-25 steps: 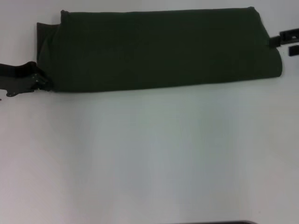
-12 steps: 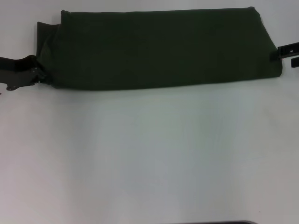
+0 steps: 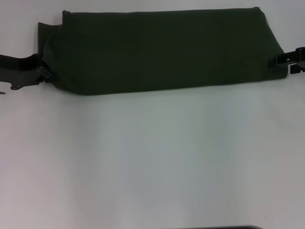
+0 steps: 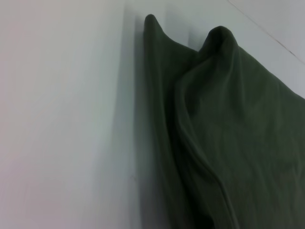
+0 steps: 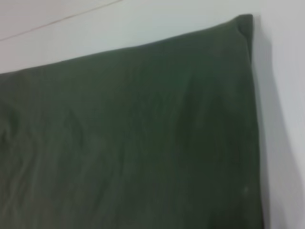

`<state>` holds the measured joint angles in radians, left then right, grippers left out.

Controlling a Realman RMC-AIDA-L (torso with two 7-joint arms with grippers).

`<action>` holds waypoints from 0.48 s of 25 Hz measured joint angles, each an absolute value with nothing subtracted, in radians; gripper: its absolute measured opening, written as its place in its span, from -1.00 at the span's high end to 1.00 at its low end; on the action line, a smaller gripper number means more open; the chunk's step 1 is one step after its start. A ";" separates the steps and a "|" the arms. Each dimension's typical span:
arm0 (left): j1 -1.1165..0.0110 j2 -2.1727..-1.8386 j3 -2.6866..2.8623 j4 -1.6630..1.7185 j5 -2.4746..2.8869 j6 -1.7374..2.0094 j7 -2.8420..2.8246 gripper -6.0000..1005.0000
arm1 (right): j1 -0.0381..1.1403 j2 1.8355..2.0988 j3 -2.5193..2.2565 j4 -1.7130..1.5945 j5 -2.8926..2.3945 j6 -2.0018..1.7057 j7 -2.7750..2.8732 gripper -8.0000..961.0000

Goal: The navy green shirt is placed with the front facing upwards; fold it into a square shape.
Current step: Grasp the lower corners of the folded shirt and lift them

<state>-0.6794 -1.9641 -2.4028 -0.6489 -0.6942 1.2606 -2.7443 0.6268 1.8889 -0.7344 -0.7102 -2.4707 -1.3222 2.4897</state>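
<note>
The navy green shirt (image 3: 162, 50) lies folded into a long dark olive band across the far side of the white table, plain fabric up, with no lettering showing. My left gripper (image 3: 42, 75) is at the band's left end, shut on the near-left corner, which is drawn up off the table toward it. My right gripper (image 3: 282, 63) is at the right end, reaching onto the shirt's edge just above the near-right corner. The left wrist view shows the bunched, layered end of the shirt (image 4: 224, 129). The right wrist view shows a flat stretch of the shirt (image 5: 133, 138) and a far corner.
Bare white table (image 3: 152, 162) stretches from the shirt's near edge to the front. A dark strip (image 3: 219, 227) shows at the bottom edge of the head view. A faint line crosses the table beyond the shirt in both wrist views.
The left gripper closed on the near-left corner. The right gripper came down and inward onto the right edge.
</note>
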 joint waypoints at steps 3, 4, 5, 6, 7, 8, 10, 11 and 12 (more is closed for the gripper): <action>-0.680 -1.966 -2.402 -0.649 -0.694 1.261 -2.744 0.89 | 0.630 1.900 -0.734 -0.710 -2.471 -1.302 2.482 -0.83; -0.679 -1.966 -2.402 -0.649 -0.694 1.261 -2.744 0.89 | 0.631 1.903 -0.735 -0.709 -2.471 -1.297 2.481 -0.82; -0.679 -1.966 -2.402 -0.649 -0.694 1.262 -2.744 0.89 | 0.632 1.905 -0.735 -0.708 -2.471 -1.292 2.480 -0.80; -0.679 -1.966 -2.402 -0.649 -0.694 1.263 -2.744 0.89 | 0.633 1.906 -0.736 -0.705 -2.471 -1.286 2.480 -0.79; -0.678 -1.966 -2.402 -0.649 -0.693 1.263 -2.744 0.89 | 0.633 1.907 -0.736 -0.700 -2.471 -1.278 2.479 -0.78; -0.677 -1.967 -2.402 -0.649 -0.693 1.264 -2.744 0.89 | 0.635 1.907 -0.736 -0.695 -2.471 -1.272 2.479 -0.77; -0.677 -1.967 -2.402 -0.649 -0.693 1.264 -2.744 0.89 | 0.638 1.908 -0.737 -0.683 -2.471 -1.264 2.479 -0.75; -0.677 -1.967 -2.402 -0.650 -0.693 1.264 -2.744 0.89 | 0.640 1.908 -0.737 -0.676 -2.473 -1.263 2.479 -0.73; -0.677 -1.967 -2.402 -0.650 -0.693 1.265 -2.744 0.89 | 0.642 1.908 -0.736 -0.671 -2.474 -1.263 2.481 -0.72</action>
